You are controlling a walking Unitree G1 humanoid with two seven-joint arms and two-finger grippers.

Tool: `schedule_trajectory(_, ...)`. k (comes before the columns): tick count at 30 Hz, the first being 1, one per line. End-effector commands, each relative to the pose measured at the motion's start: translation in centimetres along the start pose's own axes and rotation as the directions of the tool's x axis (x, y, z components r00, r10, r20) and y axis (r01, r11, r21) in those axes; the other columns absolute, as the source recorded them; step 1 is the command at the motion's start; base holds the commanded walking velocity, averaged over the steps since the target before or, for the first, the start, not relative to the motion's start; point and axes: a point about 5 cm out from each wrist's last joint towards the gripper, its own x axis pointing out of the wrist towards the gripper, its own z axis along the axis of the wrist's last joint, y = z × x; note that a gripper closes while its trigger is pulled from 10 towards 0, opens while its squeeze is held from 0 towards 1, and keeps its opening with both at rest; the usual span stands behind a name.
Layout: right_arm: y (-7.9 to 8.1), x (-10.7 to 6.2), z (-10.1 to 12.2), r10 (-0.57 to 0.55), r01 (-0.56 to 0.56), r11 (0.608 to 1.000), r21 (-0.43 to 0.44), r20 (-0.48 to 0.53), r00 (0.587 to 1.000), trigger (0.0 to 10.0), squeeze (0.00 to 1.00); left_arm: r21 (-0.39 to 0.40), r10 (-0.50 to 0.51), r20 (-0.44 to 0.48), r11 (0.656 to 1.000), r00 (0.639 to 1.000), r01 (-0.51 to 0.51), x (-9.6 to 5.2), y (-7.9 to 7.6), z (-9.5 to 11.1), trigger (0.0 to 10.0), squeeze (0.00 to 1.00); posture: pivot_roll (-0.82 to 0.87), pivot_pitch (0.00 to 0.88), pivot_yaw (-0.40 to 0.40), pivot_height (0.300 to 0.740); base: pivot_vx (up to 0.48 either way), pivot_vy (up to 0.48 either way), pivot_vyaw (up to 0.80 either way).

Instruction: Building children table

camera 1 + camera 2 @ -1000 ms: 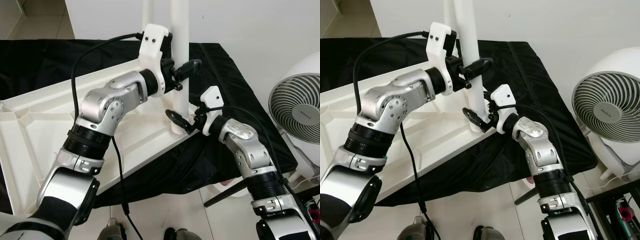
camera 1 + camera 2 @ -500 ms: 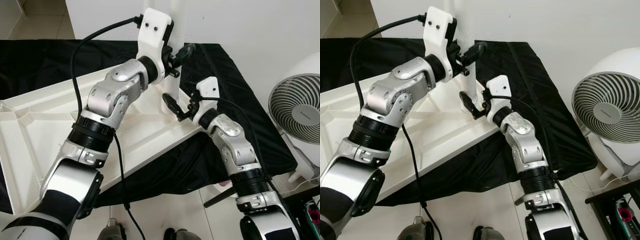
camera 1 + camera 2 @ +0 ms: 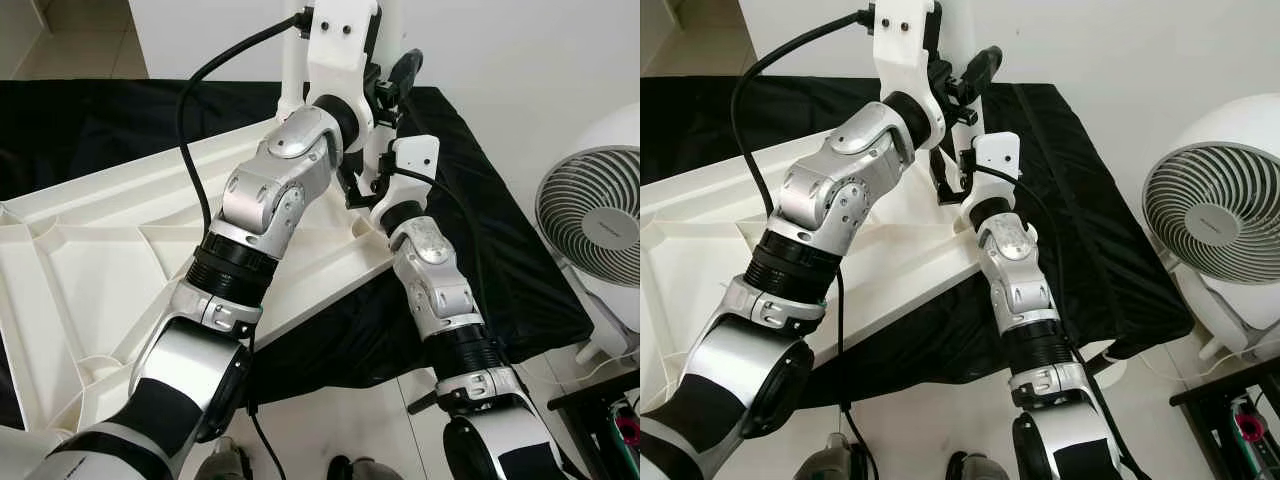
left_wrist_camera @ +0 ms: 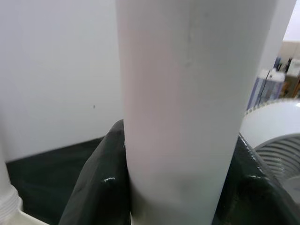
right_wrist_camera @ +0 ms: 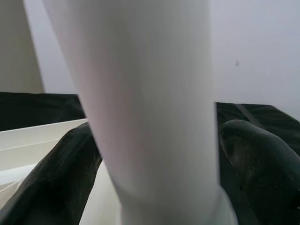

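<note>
Tabletop (image 3: 90, 270), white, upside down on black cloth (image 3: 500, 250). Table leg (image 4: 180, 108), white tube, upright at the near corner socket. Left gripper (image 3: 385, 85): fingers closed around the leg high up. Right gripper (image 5: 150, 154): fingers open around the leg near its base. Risk, as judged: uneven pull from the two grippers could tilt the leg and jam or unseat it in the socket.
</note>
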Motion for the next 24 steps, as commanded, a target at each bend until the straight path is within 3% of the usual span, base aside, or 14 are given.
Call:
schedule_trajectory(1,0.0,0.3,0.3,-0.039,0.040,0.999,-0.026,0.016,0.999,10.0,0.00,0.057,0.034,0.018,0.998,0.999,-0.035,0.2,-0.4,0.1,10.0,0.00,0.08,0.099,-0.072,0.740,0.000,0.000,0.00)
schedule_trajectory(5,0.5,0.4,0.6,-0.090,0.092,0.987,-0.131,0.025,0.996,10.0,0.00,0.118,0.071,0.014,0.990,0.997,-0.072,0.3,-0.7,-0.7,10.0,0.00,0.08,0.110,-0.079,0.740,0.000,0.000,0.00)
schedule_trajectory(11,1.1,0.2,0.6,-0.109,0.113,0.974,-0.194,0.034,0.993,10.0,0.00,0.179,0.084,0.003,0.980,0.996,-0.083,0.5,-0.9,-1.4,10.0,0.00,0.07,0.119,-0.080,0.740,0.000,0.000,0.00)
schedule_trajectory(24,1.5,0.4,0.7,-0.114,0.127,0.980,-0.155,0.091,0.989,10.0,0.00,0.153,0.062,0.012,0.986,0.998,-0.063,0.7,-1.4,-1.1,10.0,0.00,0.08,0.124,-0.075,0.740,0.000,0.000,0.00)
